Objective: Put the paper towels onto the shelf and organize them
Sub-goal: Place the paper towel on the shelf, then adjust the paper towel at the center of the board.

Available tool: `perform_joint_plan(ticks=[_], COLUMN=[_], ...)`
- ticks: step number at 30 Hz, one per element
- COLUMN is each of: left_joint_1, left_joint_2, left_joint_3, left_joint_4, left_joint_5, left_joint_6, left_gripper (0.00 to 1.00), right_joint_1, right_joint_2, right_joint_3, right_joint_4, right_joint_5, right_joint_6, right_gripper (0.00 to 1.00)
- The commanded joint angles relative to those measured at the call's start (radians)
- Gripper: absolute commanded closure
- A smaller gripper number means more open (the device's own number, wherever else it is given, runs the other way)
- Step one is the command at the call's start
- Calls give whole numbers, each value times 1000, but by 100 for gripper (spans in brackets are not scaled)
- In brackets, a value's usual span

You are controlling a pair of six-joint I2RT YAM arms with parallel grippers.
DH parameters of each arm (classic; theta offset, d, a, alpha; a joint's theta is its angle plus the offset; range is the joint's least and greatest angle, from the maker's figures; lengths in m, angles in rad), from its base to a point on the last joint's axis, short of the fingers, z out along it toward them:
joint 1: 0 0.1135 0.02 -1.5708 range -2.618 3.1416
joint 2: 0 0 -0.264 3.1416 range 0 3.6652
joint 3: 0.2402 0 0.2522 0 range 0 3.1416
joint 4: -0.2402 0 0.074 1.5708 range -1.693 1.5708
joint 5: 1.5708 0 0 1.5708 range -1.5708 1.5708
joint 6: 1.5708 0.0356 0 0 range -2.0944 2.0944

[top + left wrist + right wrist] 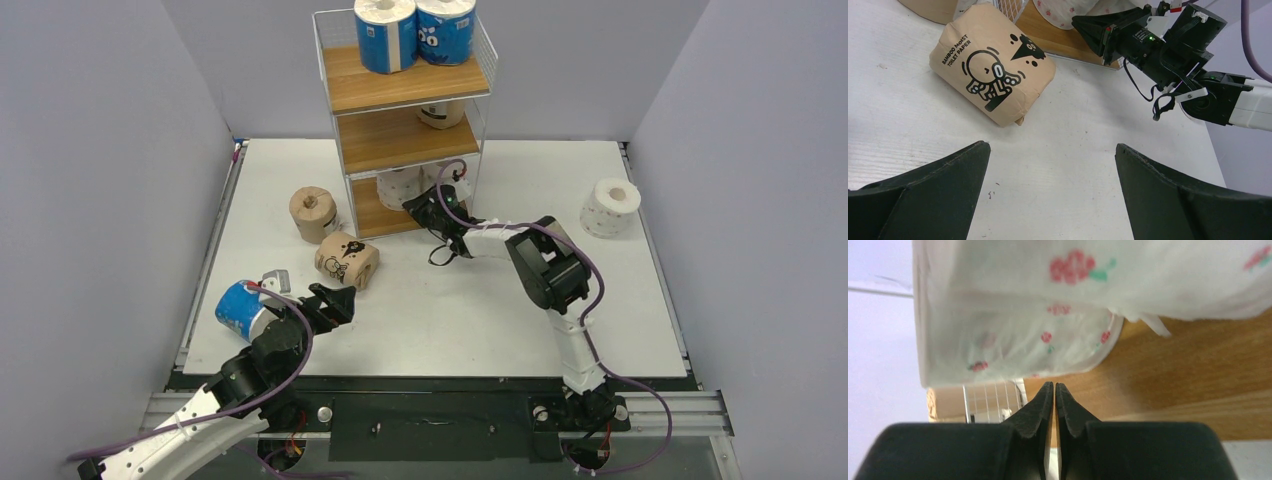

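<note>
Right pincer [1054, 390] closed, empty — just ahead, white rose-printed roll [1018, 335] on wooden shelf [1188, 365] — left pincer [1052, 147] wide.

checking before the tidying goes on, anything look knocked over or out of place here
Nothing looks spilled or torn. Two rolls lie tipped on their sides on the table: the tan printed roll in front of the shelf, and the blue roll close to the table's left edge.

Two blue rolls [385, 35] stand on the shelf [400, 92], top tier. Right gripper [412, 205] is at the bottom tier.
</note>
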Motion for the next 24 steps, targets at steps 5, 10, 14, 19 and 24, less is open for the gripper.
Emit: perform_joint_plan(ticks=[5, 10, 14, 19, 24], left_joint_1=[5, 5, 5, 4, 5], left_joint_2=[-8, -9, -5, 7, 53], left_joint_3=[26, 33, 41, 59, 87], left_joint_4=[21, 23, 27, 12, -16], left_joint_5=[-3, -7, -8, -20, -56], left_joint_6=[-5, 1, 6, 2, -11], left_gripper=[4, 3, 4, 3, 3], right_joint_1=[-6, -9, -2, 21, 84], right_joint_2=[-210, -322, -405, -540, -713], right_joint_3=[-120, -204, -265, -395, -480], right_joint_4=[65, 46, 7, -85, -229], right_joint_5=[-104, -171, -244, -236, -130], right_joint_6=[-106, -156, -214, -329, -500], right_gripper=[92, 86, 79, 58, 51])
